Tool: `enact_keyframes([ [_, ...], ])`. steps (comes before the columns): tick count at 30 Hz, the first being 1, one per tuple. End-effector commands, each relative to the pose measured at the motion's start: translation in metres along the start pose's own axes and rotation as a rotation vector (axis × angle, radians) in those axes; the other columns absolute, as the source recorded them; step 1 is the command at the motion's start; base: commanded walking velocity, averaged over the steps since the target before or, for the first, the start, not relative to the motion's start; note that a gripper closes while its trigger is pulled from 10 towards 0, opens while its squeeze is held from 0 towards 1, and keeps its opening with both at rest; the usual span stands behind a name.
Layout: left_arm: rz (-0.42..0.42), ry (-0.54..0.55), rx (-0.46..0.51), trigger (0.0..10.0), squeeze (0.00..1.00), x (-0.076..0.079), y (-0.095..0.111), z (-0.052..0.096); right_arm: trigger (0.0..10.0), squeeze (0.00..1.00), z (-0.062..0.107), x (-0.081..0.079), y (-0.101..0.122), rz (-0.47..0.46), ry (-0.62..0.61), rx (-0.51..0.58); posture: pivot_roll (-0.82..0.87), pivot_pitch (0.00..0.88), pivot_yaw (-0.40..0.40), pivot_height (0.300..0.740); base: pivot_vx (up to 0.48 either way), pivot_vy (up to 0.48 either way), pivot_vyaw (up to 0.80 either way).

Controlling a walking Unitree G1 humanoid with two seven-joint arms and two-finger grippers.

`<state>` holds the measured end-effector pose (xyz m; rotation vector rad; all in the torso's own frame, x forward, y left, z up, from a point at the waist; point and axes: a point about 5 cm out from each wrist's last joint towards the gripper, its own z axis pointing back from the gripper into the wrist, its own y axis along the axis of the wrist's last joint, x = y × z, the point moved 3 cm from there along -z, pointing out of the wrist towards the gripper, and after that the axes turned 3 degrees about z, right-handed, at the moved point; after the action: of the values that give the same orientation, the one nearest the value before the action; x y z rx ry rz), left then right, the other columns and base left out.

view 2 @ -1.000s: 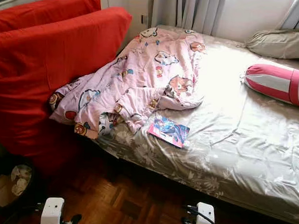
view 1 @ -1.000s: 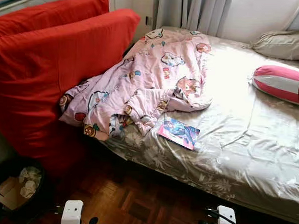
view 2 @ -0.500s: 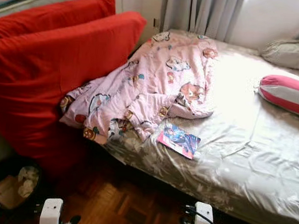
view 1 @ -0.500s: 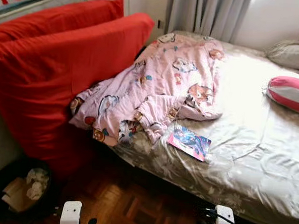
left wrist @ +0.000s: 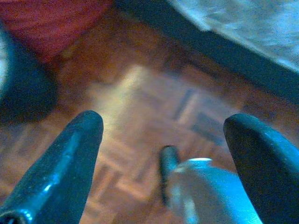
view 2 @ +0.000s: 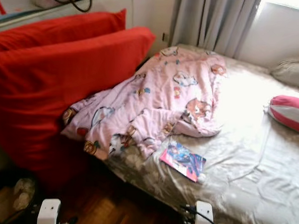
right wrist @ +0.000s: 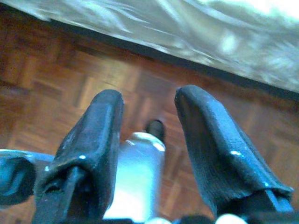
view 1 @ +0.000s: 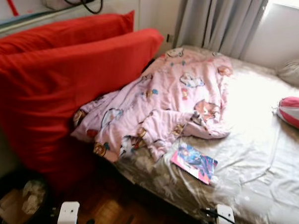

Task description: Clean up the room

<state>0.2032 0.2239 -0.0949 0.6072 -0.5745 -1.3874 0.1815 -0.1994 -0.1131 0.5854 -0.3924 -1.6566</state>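
I have the bed ahead of me, its pale floral sheet running from the near edge back to the grey curtains at the far side. Against its left edge lean two big red cushions, one behind the other. A pink cartoon-print blanket lies crumpled over the left half of the bed, its lower end spilling over the near-left corner against the cushions. A red-and-white striped bolster sits at the right edge, and a grey pillow lies beyond it toward the far-right corner. A colourful book lies flat on the sheet close to the near edge, just beside the blanket's loose end. On the parquet floor at the near left stands a dark bin holding crumpled paper and cardboard. Both arms hang low over the floor: the left gripper with its fingers wide apart, the right gripper with its fingers also apart, nothing between either pair.
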Motion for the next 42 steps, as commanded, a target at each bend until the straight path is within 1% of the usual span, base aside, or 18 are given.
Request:
enact_keyframes([
  [1,-0.002,0.0,-0.004,10.0,0.0,-0.001,-0.002,0.001,10.0,0.0,-0.002,-0.003,0.005,-0.017,-0.002,0.015,0.14,0.079,-0.055,0.74,0.326,0.0,0.0],
  [5,-0.001,-0.001,0.007,10.0,0.0,-0.001,0.001,0.0,10.0,0.0,-0.002,-0.004,0.006,-0.028,-0.002,0.023,0.14,0.087,-0.056,0.74,0.33,0.0,0.0],
  [13,0.005,-0.014,0.032,10.0,0.0,0.001,0.008,-0.002,10.0,0.0,-0.002,-0.004,0.007,-0.018,0.006,0.026,0.14,0.1,-0.055,0.74,0.331,0.0,0.0],
  [17,0.001,-0.036,0.071,10.0,0.0,0.006,0.021,-0.005,10.0,0.0,-0.002,-0.001,0.017,-0.024,-0.006,0.062,0.14,0.106,-0.051,0.74,0.227,0.0,0.0],
  [21,0.008,-0.063,0.155,10.0,0.0,0.012,0.038,-0.006,10.0,0.0,-0.003,0.002,0.031,-0.026,-0.048,0.119,0.14,0.11,-0.05,0.74,0.0,0.0,0.0],
  [22,0.007,-0.066,0.191,10.0,0.0,0.012,0.045,-0.006,10.0,0.0,-0.003,0.004,0.039,-0.027,-0.062,0.148,0.14,0.11,-0.051,0.74,0.0,0.0,0.0],
  [23,0.007,-0.068,0.205,10.0,0.0,0.013,0.048,-0.006,10.0,0.0,-0.003,0.004,0.044,-0.023,-0.058,0.164,0.14,0.108,-0.051,0.74,0.0,0.0,0.0],
  [24,0.001,-0.068,0.248,10.0,0.0,0.013,0.058,-0.006,10.0,0.0,-0.003,0.006,0.058,-0.007,-0.064,0.22,0.14,0.106,-0.053,0.74,0.0,0.0,0.0],
  [25,-0.001,-0.067,0.265,10.0,0.0,0.012,0.061,-0.006,10.0,0.0,-0.002,0.006,0.063,-0.003,-0.068,0.241,0.14,0.105,-0.053,0.74,0.0,0.0,0.0],
  [30,0.005,-0.082,0.406,10.0,0.0,0.011,0.092,-0.002,10.0,0.0,0.005,0.012,0.105,-0.059,-0.064,0.428,0.12,0.102,-0.049,0.74,0.0,0.0,0.0],
  [31,-0.002,-0.087,0.451,10.0,0.0,0.011,0.101,0.0,10.0,0.0,0.007,0.011,0.114,-0.058,-0.056,0.466,0.12,0.101,-0.047,0.74,0.0,0.0,0.0],
  [32,-0.002,-0.098,0.525,10.0,0.0,0.013,0.114,0.005,10.0,0.0,0.01,0.01,0.124,-0.045,-0.041,0.52,0.12,0.097,-0.044,0.74,0.0,0.0,0.0],
  [34,-0.006,-0.102,0.581,10.0,0.0,0.014,0.123,0.01,10.0,0.0,0.013,0.009,0.135,-0.048,-0.033,0.579,0.12,0.09,-0.043,0.74,0.0,0.0,0.0],
  [35,-0.011,-0.107,0.62,10.0,0.0,0.015,0.129,0.014,10.0,0.0,0.017,0.006,0.143,-0.043,-0.028,0.631,0.12,0.086,-0.041,0.74,0.0,0.0,0.0],
  [36,-0.011,-0.107,0.62,10.0,0.0,0.015,0.129,0.014,10.0,0.0,0.017,0.006,0.143,-0.043,-0.028,0.631,0.12,0.086,-0.041,0.74,0.0,0.0,0.0],
  [37,-0.018,-0.113,0.683,10.0,0.0,0.015,0.138,0.022,10.0,0.0,0.023,0.0,0.153,-0.025,-0.017,0.708,0.12,0.083,-0.041,0.74,0.0,0.0,0.0],
  [38,-0.019,-0.115,0.698,10.0,0.0,0.015,0.14,0.024,10.0,0.0,0.025,-0.002,0.154,-0.02,-0.012,0.724,0.12,0.081,-0.041,0.74,0.0,0.0,0.0],
  [42,-0.018,-0.12,0.754,10.0,0.0,0.016,0.147,0.033,10.0,0.0,0.028,-0.012,0.15,-0.011,0.014,0.759,0.12,0.075,-0.037,0.74,0.0,0.0,0.0],
])
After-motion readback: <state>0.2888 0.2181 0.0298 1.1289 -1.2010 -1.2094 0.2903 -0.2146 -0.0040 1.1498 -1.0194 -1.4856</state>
